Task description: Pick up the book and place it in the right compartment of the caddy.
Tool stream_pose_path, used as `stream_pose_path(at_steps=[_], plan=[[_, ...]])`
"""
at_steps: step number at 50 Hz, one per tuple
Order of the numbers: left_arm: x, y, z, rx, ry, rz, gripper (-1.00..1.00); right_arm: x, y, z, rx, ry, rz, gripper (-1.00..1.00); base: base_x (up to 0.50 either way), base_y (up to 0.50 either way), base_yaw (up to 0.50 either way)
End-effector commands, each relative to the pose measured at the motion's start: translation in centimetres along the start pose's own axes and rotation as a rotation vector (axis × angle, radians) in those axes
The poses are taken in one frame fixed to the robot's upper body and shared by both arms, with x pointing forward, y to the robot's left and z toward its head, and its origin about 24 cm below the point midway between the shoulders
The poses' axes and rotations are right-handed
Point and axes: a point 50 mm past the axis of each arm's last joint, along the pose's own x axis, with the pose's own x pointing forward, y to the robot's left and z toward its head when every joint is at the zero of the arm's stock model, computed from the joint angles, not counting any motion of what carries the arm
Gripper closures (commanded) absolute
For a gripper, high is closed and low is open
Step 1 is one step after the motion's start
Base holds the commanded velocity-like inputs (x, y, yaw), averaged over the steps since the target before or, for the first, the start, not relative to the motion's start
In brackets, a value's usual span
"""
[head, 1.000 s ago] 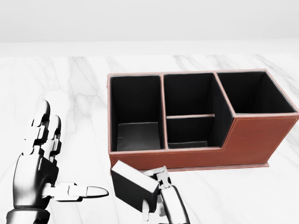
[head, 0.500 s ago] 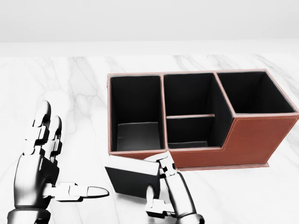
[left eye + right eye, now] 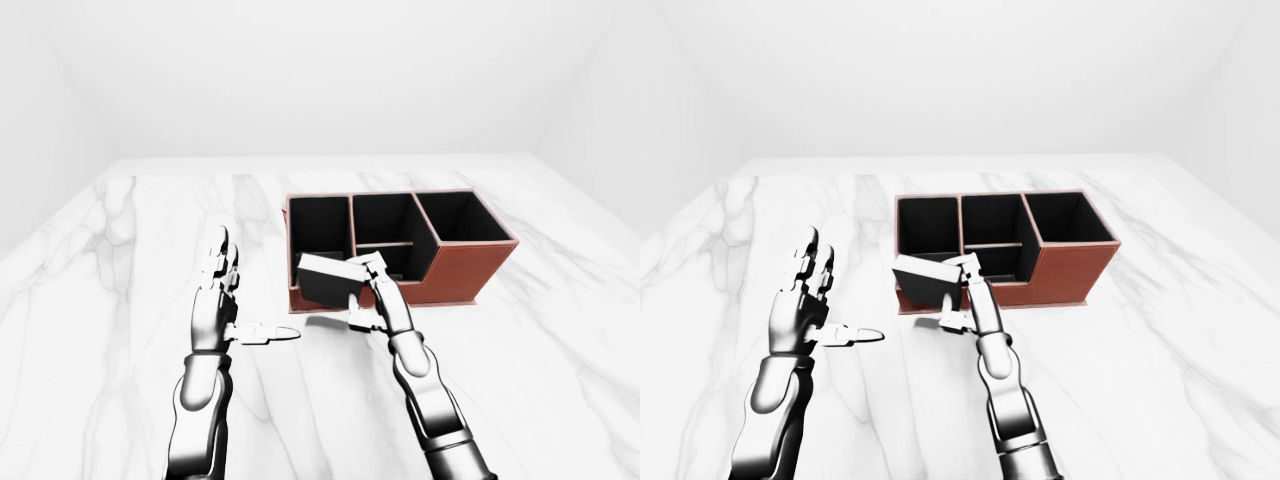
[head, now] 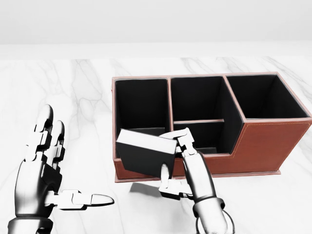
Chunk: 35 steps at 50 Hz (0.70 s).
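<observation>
White marble with grey veining covers the tabletop [image 4: 87, 97], which runs up to a plain pale wall at the top of every view. Nearest the camera in the head view, at lower left, the left hand [image 4: 41, 178] hangs above the marble with nothing in it — its two long fingers [image 4: 45, 129] stand straight up and its thumb [image 4: 80, 199] sticks out sideways toward the view's right, so the hand is fully spread and touches nothing. Just right of it, the right hand [image 4: 187, 170] reaches up from the bottom edge and grips the book [image 4: 145, 154], a black block with a pale top face; one finger [image 4: 184, 138] curls over its right end and the thumb [image 4: 165, 176] presses against its lower side. Held this way, the book is off the table and tilted, its left end higher, and it hangs across the near low wall of the caddy [image 4: 265, 146], overlapping the lower edge of the left compartment [image 4: 141, 109]. Beyond it, the reddish-brown caddy sits on the marble with black lining — a middle section split by a crossbar [image 4: 199, 121], and at the view's right the taller right compartment [image 4: 261, 97], which holds nothing visible and stands well apart from the book.
</observation>
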Motion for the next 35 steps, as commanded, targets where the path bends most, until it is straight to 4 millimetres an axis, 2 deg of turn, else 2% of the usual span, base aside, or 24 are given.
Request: stream_pose_path(at_steps=[1,15,25,29,35], plan=[[0.1,0.0,0.0,-0.001,0.000,0.001,-1.00,1.1,-2.0,3.7,0.048,-0.123,-0.050,1.00,0.00,0.00,0.00],[0.0,0.0,0.0,-0.001,0.001,0.002,-1.00,2.8,-4.7,9.1,0.028,-0.335,-0.114,1.00,0.00,0.00,0.00],[0.0,0.0,-0.1,0.000,0.004,0.002,-1.00,4.4,-6.2,10.0,0.013,-0.348,-0.149,1.00,0.00,0.00,0.00],[0.0,-0.1,-0.4,0.000,0.013,0.000,-1.00,4.8,-7.4,11.7,-0.006,-0.398,-0.176,1.00,0.00,0.00,0.00],[0.0,-0.1,-0.4,0.000,0.013,0.000,-1.00,5.7,-8.7,12.5,-0.011,-0.408,-0.206,1.00,0.00,0.00,0.00]])
